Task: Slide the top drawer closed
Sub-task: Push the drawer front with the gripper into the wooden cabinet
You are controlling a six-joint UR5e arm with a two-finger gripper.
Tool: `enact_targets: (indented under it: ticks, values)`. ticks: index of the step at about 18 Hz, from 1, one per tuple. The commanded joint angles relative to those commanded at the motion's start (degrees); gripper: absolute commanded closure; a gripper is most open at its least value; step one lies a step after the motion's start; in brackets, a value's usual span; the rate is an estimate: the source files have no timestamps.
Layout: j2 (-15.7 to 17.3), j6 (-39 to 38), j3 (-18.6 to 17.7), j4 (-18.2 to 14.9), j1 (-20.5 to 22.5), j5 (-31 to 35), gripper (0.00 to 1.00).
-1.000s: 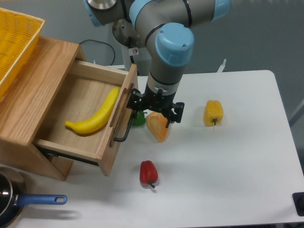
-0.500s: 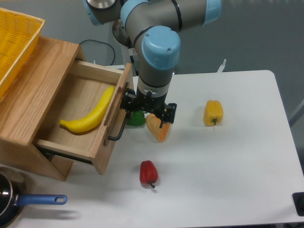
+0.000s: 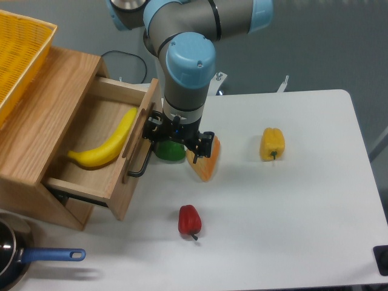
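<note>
Drawer [image 3: 100, 154] moved further in toward 9 o'clock since a second earlier, roughly half shut; gripper [image 3: 176, 134] pressed against front panel, jaw state unclear

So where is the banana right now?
The banana lies inside the half-open top drawer, left of the gripper and green pepper.

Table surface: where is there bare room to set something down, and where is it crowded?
Free: the right half of the table beyond the yellow pepper, and the front right of the red pepper. Crowded: by the top drawer, around gripper, green pepper, orange pepper.
</note>
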Motion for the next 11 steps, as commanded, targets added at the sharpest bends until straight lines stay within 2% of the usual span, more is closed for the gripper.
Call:
enact_targets:
  ticks: [11]
  values:
    - [0.09,-1.85,0.00,-0.09,-1.93,-0.35,0.00]
